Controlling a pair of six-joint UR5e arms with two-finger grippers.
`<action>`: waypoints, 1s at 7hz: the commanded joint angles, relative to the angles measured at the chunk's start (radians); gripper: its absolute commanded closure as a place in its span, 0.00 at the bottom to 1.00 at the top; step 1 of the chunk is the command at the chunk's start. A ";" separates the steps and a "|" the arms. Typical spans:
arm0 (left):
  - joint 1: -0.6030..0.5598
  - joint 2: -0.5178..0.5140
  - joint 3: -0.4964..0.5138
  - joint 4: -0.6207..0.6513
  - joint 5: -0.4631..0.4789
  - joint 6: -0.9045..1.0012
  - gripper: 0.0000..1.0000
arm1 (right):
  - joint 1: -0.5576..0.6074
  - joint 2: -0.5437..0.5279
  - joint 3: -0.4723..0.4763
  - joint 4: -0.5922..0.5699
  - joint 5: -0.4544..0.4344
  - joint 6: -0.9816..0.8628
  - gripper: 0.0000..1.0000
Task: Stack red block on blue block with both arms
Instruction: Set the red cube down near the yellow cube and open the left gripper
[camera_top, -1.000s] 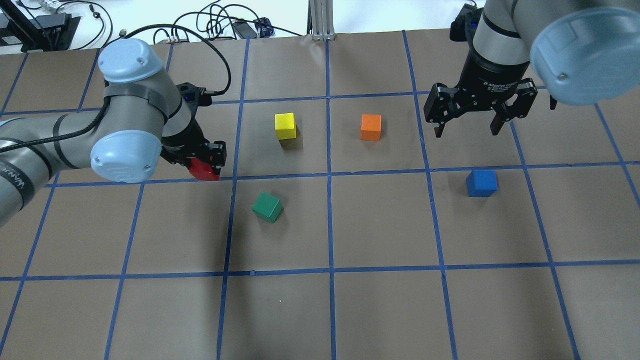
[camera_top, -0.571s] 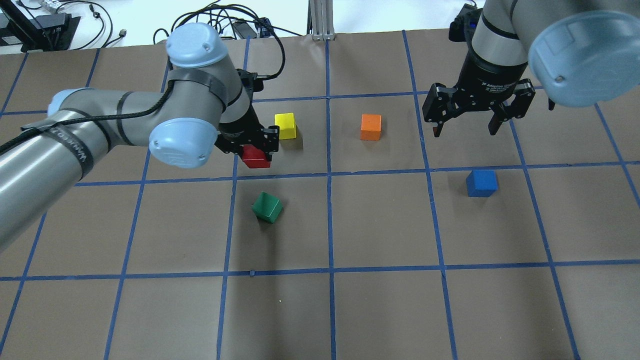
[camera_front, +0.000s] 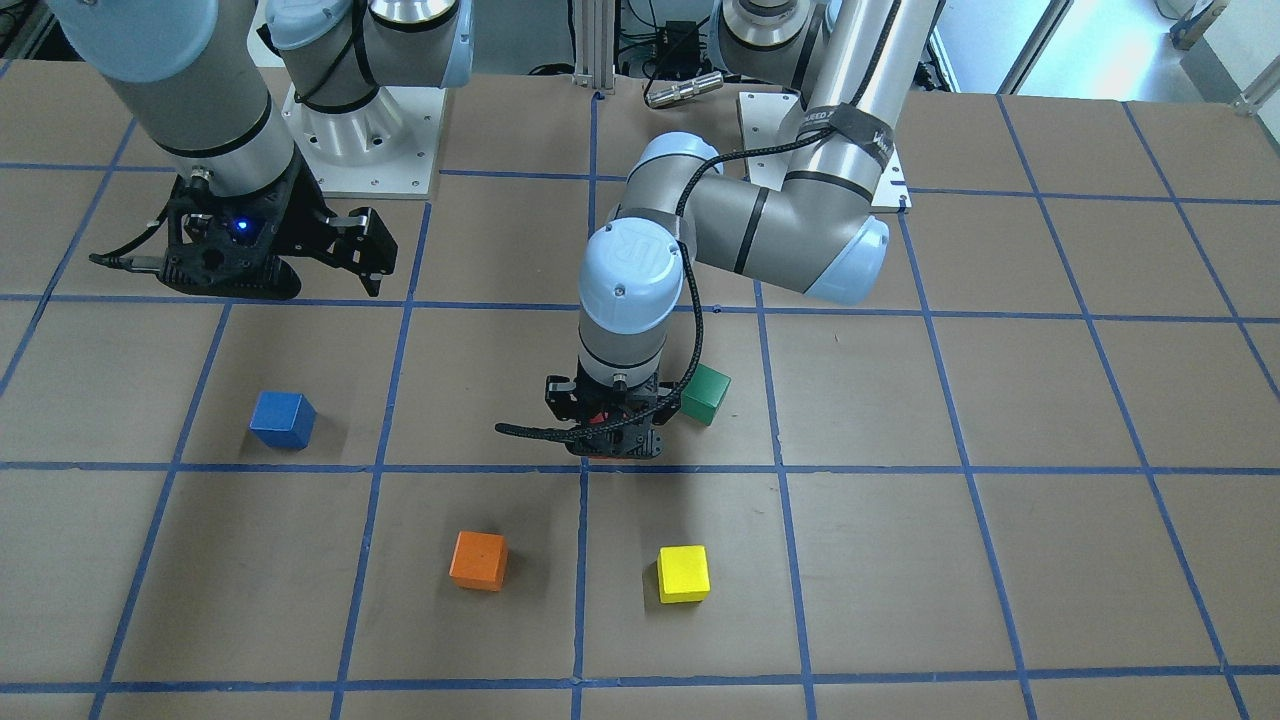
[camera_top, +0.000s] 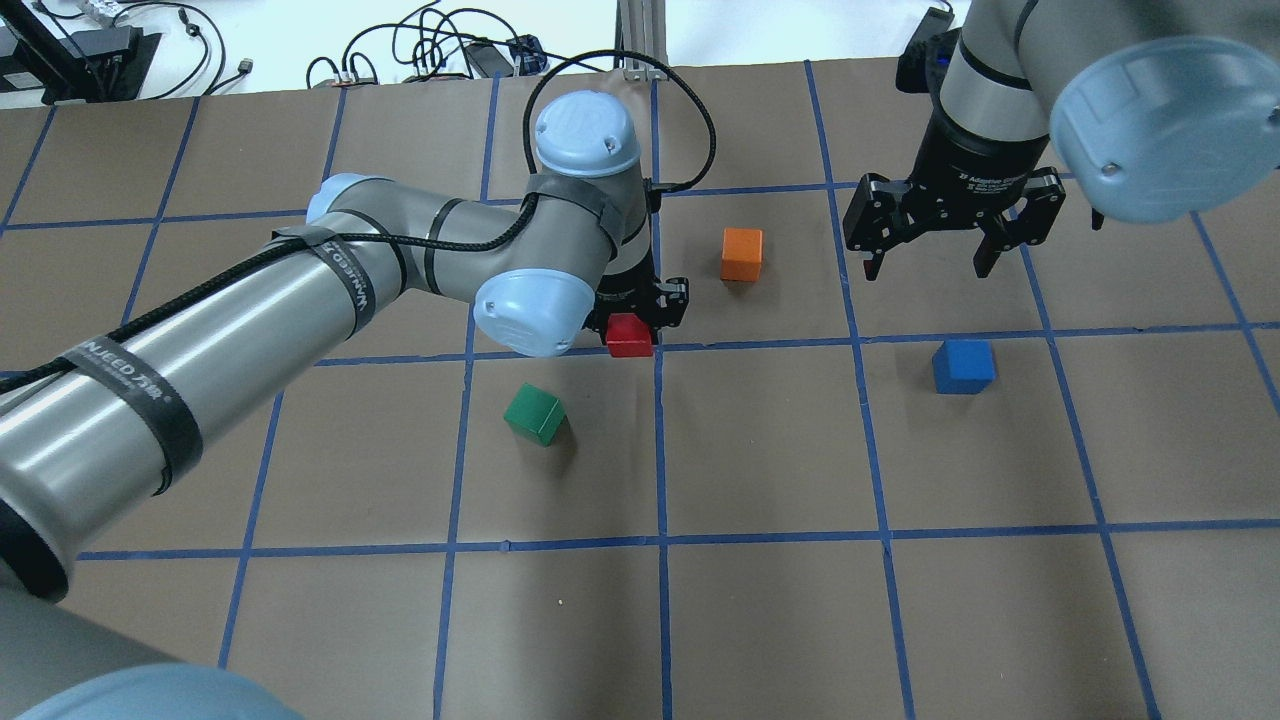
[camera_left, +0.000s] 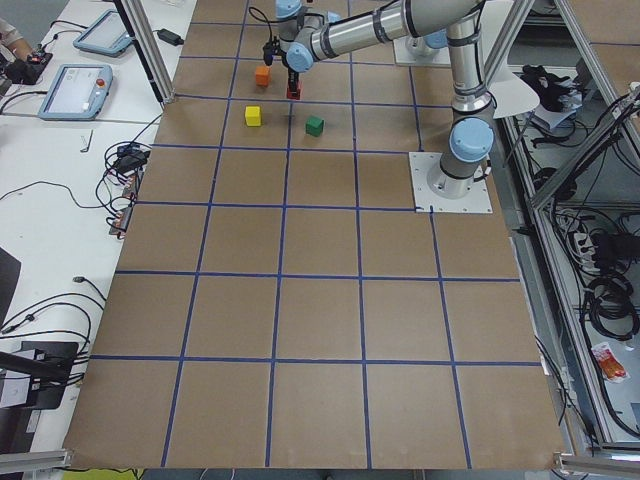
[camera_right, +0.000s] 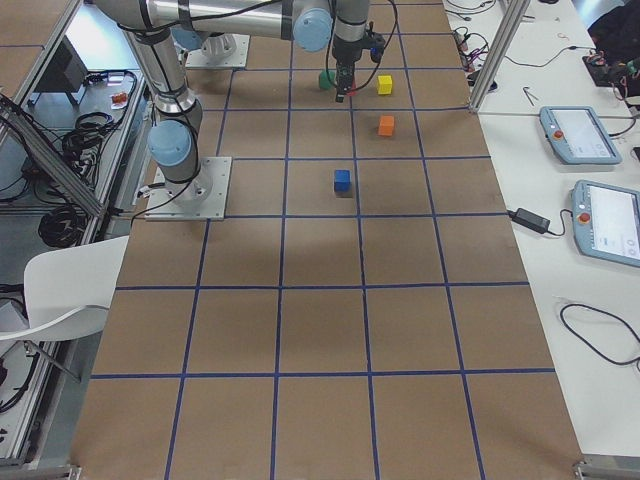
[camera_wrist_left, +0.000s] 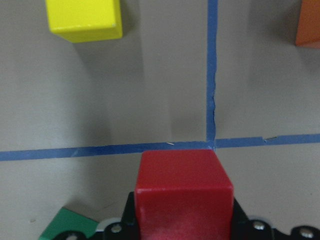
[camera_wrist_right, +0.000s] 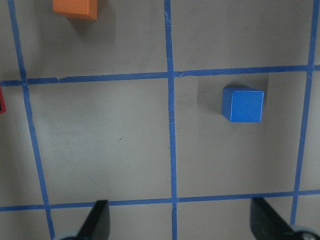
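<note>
The red block (camera_top: 629, 336) is clamped between the fingers of my left gripper (camera_top: 632, 325), held just above the table near the centre grid crossing. It fills the lower middle of the left wrist view (camera_wrist_left: 184, 192). The blue block (camera_top: 963, 366) sits alone on the table to the right and also shows in the right wrist view (camera_wrist_right: 243, 104). My right gripper (camera_top: 930, 262) hangs open and empty above the table, beyond the blue block. In the front view the left gripper (camera_front: 612, 432) hides most of the red block.
An orange block (camera_top: 741, 254) lies just right of the left gripper. A green block (camera_top: 535, 414) lies on its near left. A yellow block (camera_front: 683, 574) is hidden by the left arm in the overhead view. Blue tape lines grid the brown table (camera_top: 760, 450).
My left arm has carried the red block to the right, from the left part of the table to the centre line. The right gripper has barely moved and stays open.
</note>
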 joint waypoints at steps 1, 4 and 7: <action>-0.026 -0.068 0.007 0.066 0.000 -0.008 1.00 | -0.001 0.016 -0.001 -0.001 0.001 0.001 0.00; -0.029 -0.088 0.001 0.158 0.007 0.000 0.00 | -0.006 0.010 -0.007 0.017 -0.013 0.003 0.00; 0.059 0.023 0.005 0.068 0.002 0.078 0.00 | -0.001 0.010 -0.006 0.010 0.003 -0.002 0.00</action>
